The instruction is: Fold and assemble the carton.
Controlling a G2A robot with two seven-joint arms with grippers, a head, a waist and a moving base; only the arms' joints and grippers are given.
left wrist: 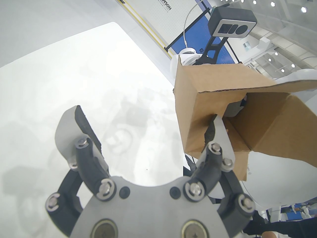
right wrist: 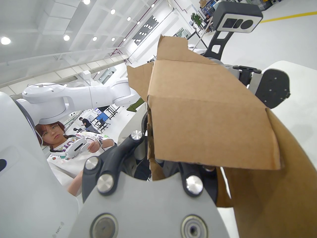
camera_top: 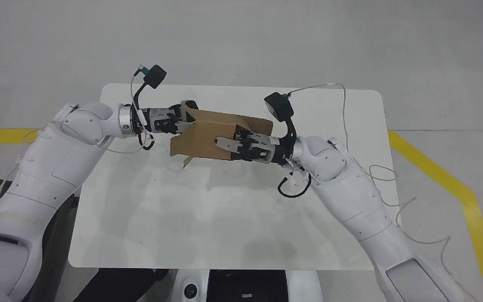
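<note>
One carton [camera_top: 204,132] is being clamped by the right gripper [camera_top: 226,143]; the left gripper [camera_top: 189,115], at its nine o'clock, is gaping wide.

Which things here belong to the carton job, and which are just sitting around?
Job: carton, between the two grippers; left gripper, fingers open, one against the carton's wall; right gripper at the carton's other end.
Just there: white table, serving only as the work surface.
</note>
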